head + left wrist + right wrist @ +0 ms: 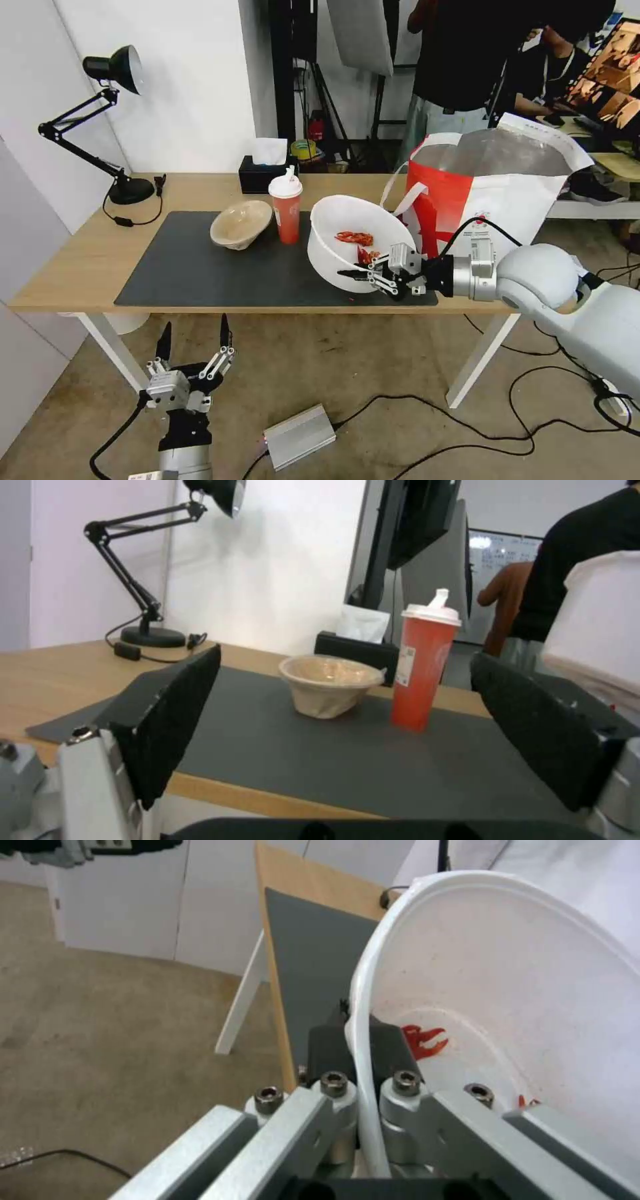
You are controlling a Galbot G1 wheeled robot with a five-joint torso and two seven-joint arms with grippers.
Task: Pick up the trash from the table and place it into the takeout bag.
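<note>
The large white bowl (pixel 353 233) with red crayfish scraps (pixel 355 237) is tilted up off the table (pixel 73 267), its rim pinched by my right gripper (pixel 357 273). In the right wrist view the dark fingers (pixel 390 1047) clamp the white bowl's rim (pixel 360 1015). The red drink cup (pixel 287 208) and the beige pulp bowl (pixel 241 224) stand on the dark mat (pixel 200 270). The takeout bag (pixel 493 193) stands open at the right end of the table, just behind the white bowl. My left gripper (pixel 193 337) hangs open in front of the table's front edge, facing the cup (pixel 422 667) and beige bowl (pixel 328 685).
A black tissue box (pixel 265 175) sits behind the cup. A black desk lamp (pixel 110 120) stands at the far left corner. A silver box (pixel 300 437) and cables lie on the floor in front of the table. People stand behind the bag.
</note>
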